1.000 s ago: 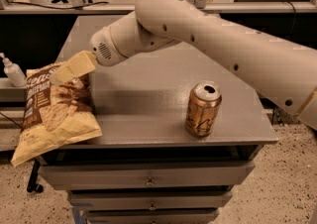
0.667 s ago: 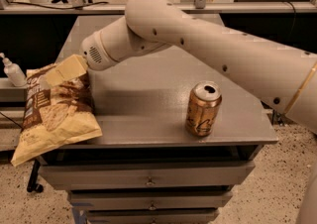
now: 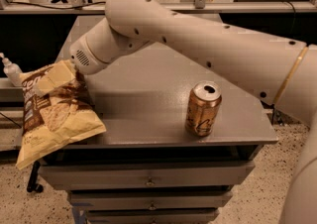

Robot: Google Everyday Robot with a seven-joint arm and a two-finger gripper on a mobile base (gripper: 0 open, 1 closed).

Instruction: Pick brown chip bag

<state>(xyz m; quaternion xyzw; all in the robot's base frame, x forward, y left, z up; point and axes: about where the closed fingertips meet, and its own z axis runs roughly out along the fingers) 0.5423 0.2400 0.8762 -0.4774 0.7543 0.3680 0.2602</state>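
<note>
Finds the brown chip bag [image 3: 54,114] at the left edge of the grey table [image 3: 143,94], close to the front left corner, lying tilted with its lower end hanging past that corner and out over the floor left of the drawers [image 3: 148,181]. Shows a pale yellow crinkled skin with a dark brown panel, white lettering near the top and pictured chips across the middle. Places the gripper [image 3: 55,76] right at the bag's upper end: a pale tan piece laid against the top of the brown panel and touching it, at the tip of a thick white arm [image 3: 198,44]. Cannot tell whether open or closed there, nor whether any of the bag is pinched. Traces that arm from the right side of the view, above the back of the tabletop, to a rounded joint over the rear left part, then down to a vented wrist just beside the bag. Sets a gold-brown drink can [image 3: 203,109] upright near the front edge, right of the middle and well apart from the bag, with a dark opening in its silver top. Catches a small white bottle [image 3: 11,72] off the table past the left edge, just behind the bag's top, and speckled floor [image 3: 247,203] below the front right corner.
</note>
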